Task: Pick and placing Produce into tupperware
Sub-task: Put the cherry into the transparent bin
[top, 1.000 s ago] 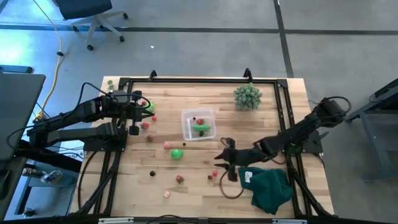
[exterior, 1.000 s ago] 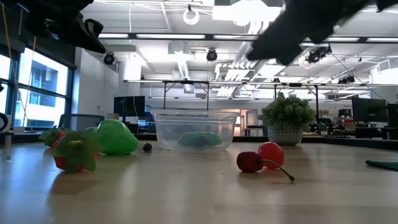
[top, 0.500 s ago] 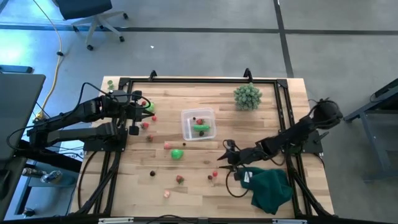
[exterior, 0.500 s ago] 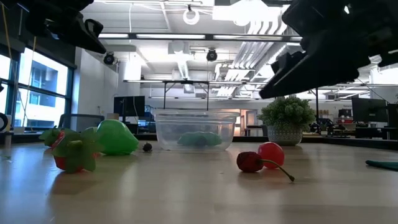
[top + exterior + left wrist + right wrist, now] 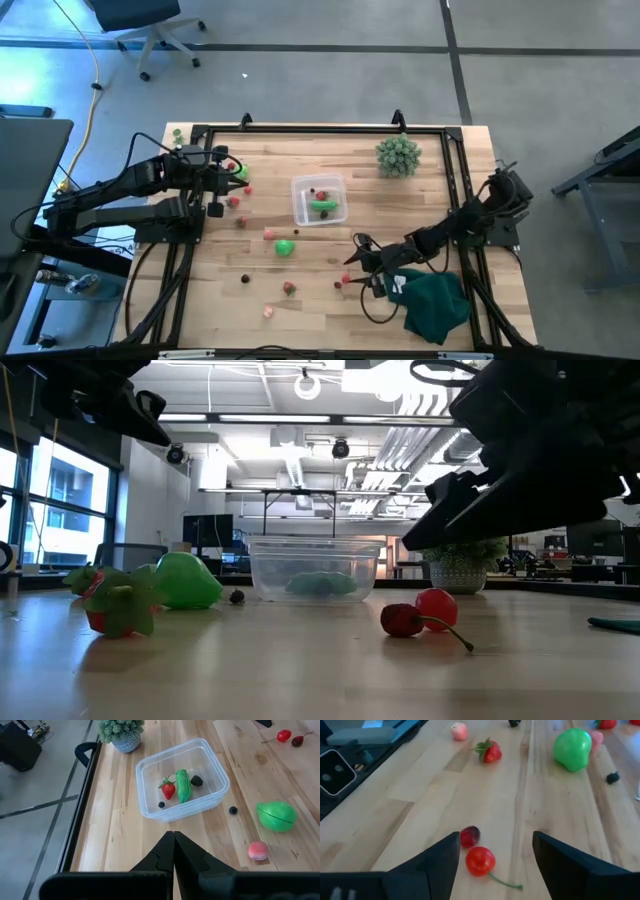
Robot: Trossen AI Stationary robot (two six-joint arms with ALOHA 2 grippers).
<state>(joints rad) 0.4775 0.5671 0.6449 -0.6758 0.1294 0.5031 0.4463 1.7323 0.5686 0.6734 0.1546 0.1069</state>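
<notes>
- While most of the toy produce lies loose on the pale wooden table [image 5: 440,200], the small clear square plastic tupperware [image 5: 319,200] sits near the table's middle, toward the far edge.
- Inside it, the left wrist view shows a red strawberry [image 5: 168,789], a green elongated pod [image 5: 183,785], a dark berry [image 5: 197,780] and a tiny dark bead [image 5: 161,804].
- Just beside the container on its near side lie a bright green rounded piece [image 5: 285,246] and a pink peach-like piece [image 5: 268,234]; more small red, pink and dark bits are scattered toward the near and left parts of the table.
- A pair of cherries, one bright red [image 5: 480,860] and one darker red [image 5: 469,836], lies on the wood with a thin stem trailing from the bright one.
- The right claw [image 5: 352,268] is just at this pair, fingers spread wide with the cherries between them in its wrist view; whether a finger touches either cherry is hard to tell.
- A second strawberry [image 5: 489,751] lies farther off on the boards.
- The left claw [image 5: 173,851] waits at the table's left edge, fingers pressed together and holding nothing.
- A spiky grey-green bushy ball [image 5: 398,155] stands near the far right corner.
- A dark green cloth [image 5: 436,301] lies crumpled at the near right, close to the right arm.
</notes>
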